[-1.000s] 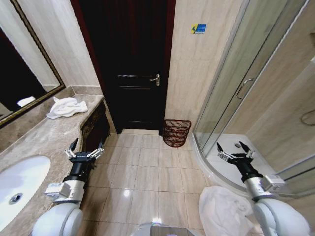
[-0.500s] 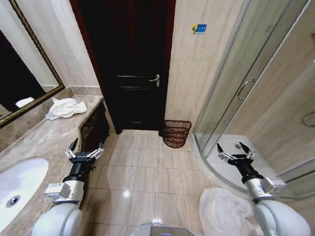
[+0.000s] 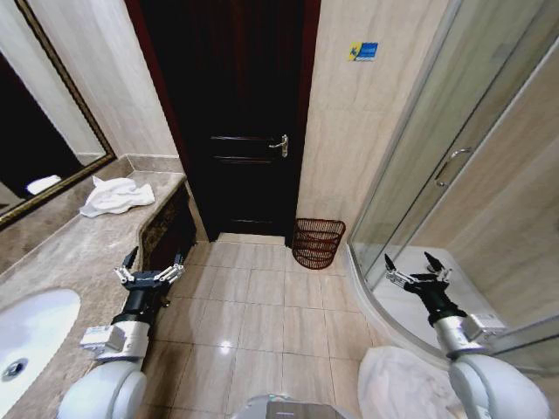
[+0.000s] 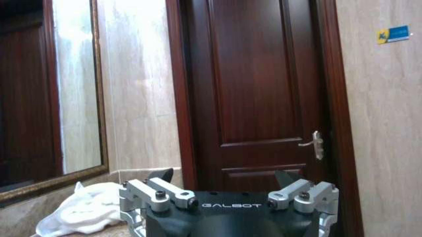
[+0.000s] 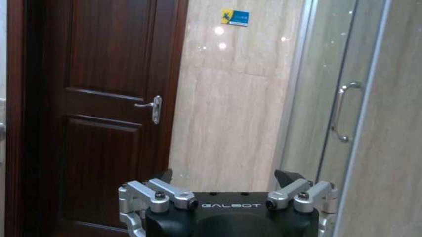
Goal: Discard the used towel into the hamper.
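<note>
A crumpled white towel (image 3: 116, 195) (image 4: 82, 212) lies at the far end of the marble counter (image 3: 79, 253), ahead of my left gripper (image 3: 150, 266) (image 4: 224, 175). That gripper hovers open and empty beside the counter's front edge. The hamper (image 3: 318, 243), a dark red-brown wire basket, stands on the floor against the wall right of the door. My right gripper (image 3: 417, 267) (image 5: 226, 175) is open and empty over the shower tray's edge. Another white cloth heap (image 3: 397, 384) lies on the floor by my right arm.
A dark wooden door (image 3: 236, 113) is shut straight ahead. A white sink (image 3: 26, 336) is set in the counter at the near left, under a framed mirror (image 3: 44, 131). The glass shower enclosure (image 3: 428, 157) and its raised curved tray (image 3: 384, 305) bound the right. Tiled floor (image 3: 262, 305) lies between.
The whole head view has shifted: door, sign and hamper sit slightly further right, the sink further left, so the camera moved. Both arms hold the same pose, open.
</note>
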